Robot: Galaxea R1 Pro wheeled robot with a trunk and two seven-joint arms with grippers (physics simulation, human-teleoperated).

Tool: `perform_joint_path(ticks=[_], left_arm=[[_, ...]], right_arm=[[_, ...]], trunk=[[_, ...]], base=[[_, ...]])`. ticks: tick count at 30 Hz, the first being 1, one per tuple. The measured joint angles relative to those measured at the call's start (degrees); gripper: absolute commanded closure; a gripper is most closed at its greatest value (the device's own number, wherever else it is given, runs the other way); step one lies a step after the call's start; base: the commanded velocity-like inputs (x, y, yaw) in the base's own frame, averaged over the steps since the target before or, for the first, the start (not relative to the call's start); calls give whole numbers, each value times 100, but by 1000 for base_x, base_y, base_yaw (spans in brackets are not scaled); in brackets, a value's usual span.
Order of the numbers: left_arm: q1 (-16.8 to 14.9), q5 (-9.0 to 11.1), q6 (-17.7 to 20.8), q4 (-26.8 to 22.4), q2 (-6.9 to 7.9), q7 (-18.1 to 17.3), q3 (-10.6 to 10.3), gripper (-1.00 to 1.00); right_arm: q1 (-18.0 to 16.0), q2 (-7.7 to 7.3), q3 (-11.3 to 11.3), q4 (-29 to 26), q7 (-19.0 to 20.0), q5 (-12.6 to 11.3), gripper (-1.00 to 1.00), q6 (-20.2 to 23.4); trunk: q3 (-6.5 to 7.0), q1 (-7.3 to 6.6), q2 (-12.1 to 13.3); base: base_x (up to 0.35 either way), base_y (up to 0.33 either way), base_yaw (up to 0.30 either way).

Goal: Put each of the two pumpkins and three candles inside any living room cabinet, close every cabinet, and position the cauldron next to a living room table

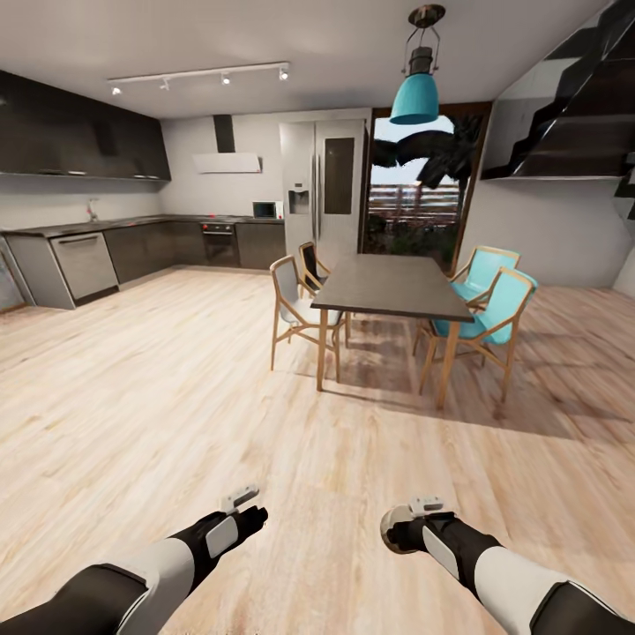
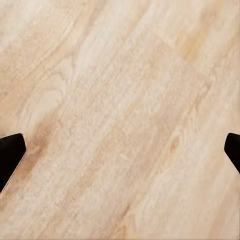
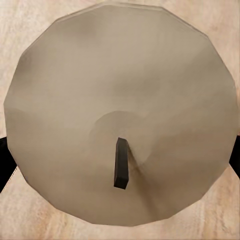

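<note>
A stubby grey-tan candle [image 3: 120,100] with a short dark wick sits between the fingers of my right gripper [image 1: 397,532], which is shut on it. From the head camera the candle [image 1: 389,526] is a small pale round shape at the tip of my right arm, low over the wood floor. My left gripper [image 1: 253,516] is open and holds nothing; its dark fingertips [image 2: 10,152] sit at the far edges of the left wrist view, over bare planks. The pumpkins, the cabinet and the cauldron are out of view.
Ahead stands a dark dining table [image 1: 392,287] with wooden and turquoise chairs [image 1: 489,313] around it. A kitchen counter [image 1: 106,242] runs along the left wall, with a fridge [image 1: 322,190] at the back. Open plank floor [image 1: 159,397] lies between me and them.
</note>
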Motion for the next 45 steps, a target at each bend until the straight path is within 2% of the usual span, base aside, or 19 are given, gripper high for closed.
perform_joint_path(ticks=[45], left_arm=[[5, -7, -8, 4, 0, 1, 0, -100]], right_arm=[[0, 0, 9, 0, 4, -1, 100, 0]], trunk=[[0, 0, 0]], base=[[0, 0, 289]])
